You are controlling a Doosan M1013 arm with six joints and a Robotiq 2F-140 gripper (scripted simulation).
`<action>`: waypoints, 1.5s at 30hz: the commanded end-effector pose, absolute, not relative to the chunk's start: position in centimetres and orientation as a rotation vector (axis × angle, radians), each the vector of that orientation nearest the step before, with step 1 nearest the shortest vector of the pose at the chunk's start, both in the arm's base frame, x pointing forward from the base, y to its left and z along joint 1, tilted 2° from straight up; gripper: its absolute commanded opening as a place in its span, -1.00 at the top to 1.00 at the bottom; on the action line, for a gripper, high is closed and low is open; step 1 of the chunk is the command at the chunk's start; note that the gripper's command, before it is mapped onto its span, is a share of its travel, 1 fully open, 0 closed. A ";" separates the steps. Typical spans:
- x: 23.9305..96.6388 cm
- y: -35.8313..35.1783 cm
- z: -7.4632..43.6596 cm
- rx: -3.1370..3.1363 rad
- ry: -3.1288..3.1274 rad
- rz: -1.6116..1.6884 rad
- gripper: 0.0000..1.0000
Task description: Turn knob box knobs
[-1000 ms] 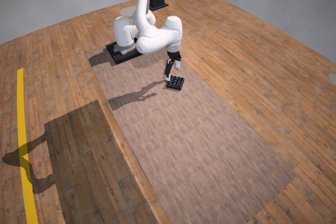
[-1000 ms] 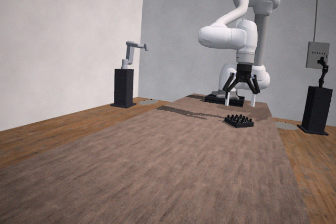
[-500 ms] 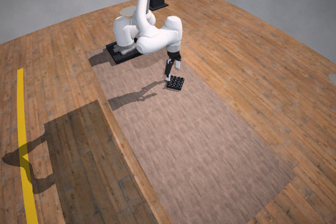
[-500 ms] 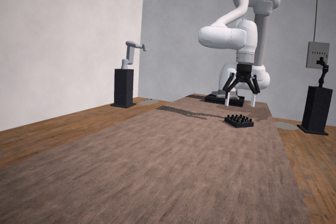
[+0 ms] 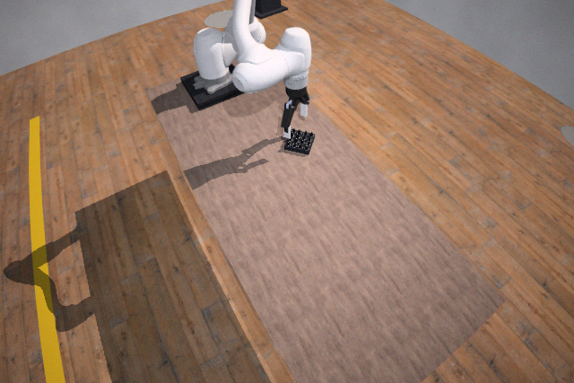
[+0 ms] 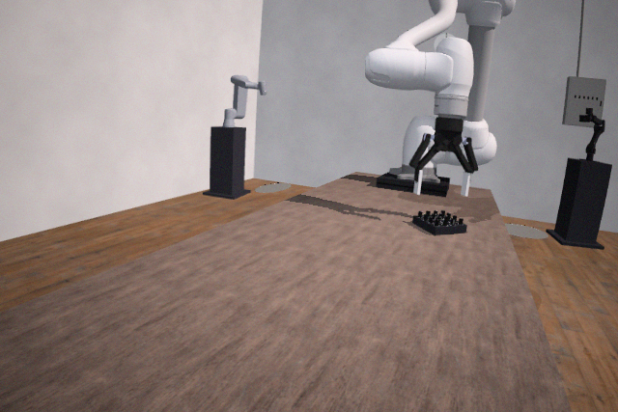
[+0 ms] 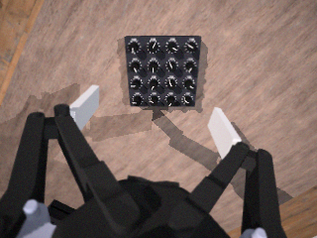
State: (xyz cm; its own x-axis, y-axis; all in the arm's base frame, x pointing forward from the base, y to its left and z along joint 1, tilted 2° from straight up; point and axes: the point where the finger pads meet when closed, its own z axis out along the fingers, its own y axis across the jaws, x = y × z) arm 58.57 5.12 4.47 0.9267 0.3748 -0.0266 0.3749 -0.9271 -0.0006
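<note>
In the top view, the white arm (image 5: pixel 262 68) (image 6: pixel 408 67) rises from a black base plate (image 5: pixel 202 104) (image 6: pixel 383 182) at the far end of the surface (image 5: pixel 352 239) (image 6: pixel 299 308) (image 7: pixel 258 55). Its tool (image 5: pixel 295 112) (image 6: pixel 442 189) (image 7: pixel 156 106) points down above the knob box (image 5: pixel 299 142) (image 6: pixel 438 226) (image 7: pixel 162 74), which sits on the surface towards that far end. A shadow of arm and tool falls to the left of the box.

In the exterior view, the tool is released, its 2 white fingertips (image 6: pixel 417 181) spread wide with nothing between them. They are apart from the box, higher than its knobs. A small grey arm (image 6: pixel 240 98) stands on a dark pedestal (image 6: pixel 227 162) at far left, and a small black arm (image 6: pixel 594 134) on another at right.

In the wrist view, the box shows 16 knobs in 4 rows of 4, each with a white line; the printed names are too small to read.
</note>
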 end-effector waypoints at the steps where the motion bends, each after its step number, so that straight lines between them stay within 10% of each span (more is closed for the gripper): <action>1: 58.4 5.0 4.5 3.079 0.599 -0.041 -1.00; 45: 54.1 2.2 4.6 3.079 0.599 -0.041 -1.00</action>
State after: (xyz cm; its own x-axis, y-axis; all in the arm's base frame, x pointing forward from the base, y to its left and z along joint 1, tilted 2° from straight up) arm 54.16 2.25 4.62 0.9267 0.3748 -0.0267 0.3749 -0.9271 -0.0006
